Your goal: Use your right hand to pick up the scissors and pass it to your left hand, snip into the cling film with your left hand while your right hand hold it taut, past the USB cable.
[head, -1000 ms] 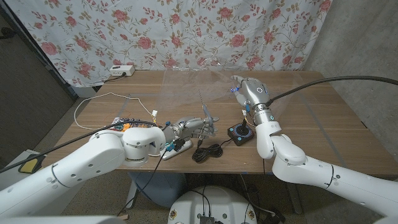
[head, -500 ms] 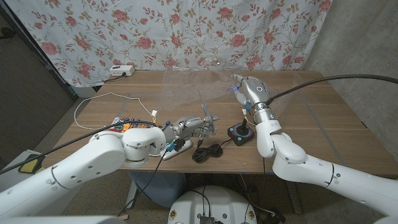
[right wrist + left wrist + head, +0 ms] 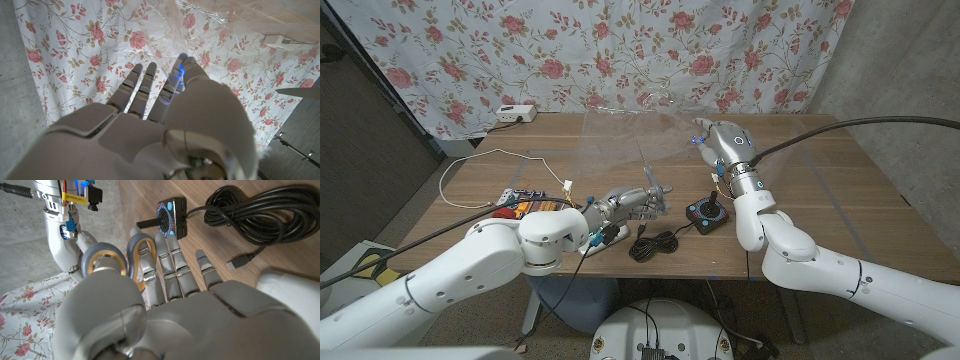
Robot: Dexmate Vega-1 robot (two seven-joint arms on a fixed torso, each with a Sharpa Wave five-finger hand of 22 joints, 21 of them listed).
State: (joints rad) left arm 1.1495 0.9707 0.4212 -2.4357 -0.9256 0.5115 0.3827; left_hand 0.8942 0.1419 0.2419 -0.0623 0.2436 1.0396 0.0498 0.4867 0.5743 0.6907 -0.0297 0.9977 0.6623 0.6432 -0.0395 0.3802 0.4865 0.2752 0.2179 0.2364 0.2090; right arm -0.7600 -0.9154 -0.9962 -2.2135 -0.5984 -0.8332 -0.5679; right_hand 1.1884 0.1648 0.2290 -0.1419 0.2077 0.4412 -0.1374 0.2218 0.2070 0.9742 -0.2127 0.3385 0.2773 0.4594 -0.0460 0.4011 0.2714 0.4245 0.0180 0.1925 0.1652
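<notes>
My left hand (image 3: 620,207) grips the scissors (image 3: 649,180) near the table's front edge, with the blades pointing up and away into the lower edge of the cling film (image 3: 630,135). The grey, orange-lined handles (image 3: 107,262) sit around the left hand's (image 3: 170,290) fingers. The clear film stands as a stretched sheet over the table's middle. My right hand (image 3: 725,145) pinches its right edge at the fingertips (image 3: 181,64), where the cling film (image 3: 225,20) meets the right hand (image 3: 165,120). A coiled black USB cable (image 3: 655,243) lies just in front of the scissors, also seen as the USB cable (image 3: 260,207).
A small black joystick box (image 3: 708,213) sits right of the cable, with the same joystick box (image 3: 170,220) beyond my fingers. A circuit board with orange wires (image 3: 520,200) and a white cord (image 3: 470,162) lie at the left. A white power strip (image 3: 515,113) sits at the back left.
My left arm has stayed nearly still with the scissors still in its grip. The right hand has barely moved, still holding the film.
</notes>
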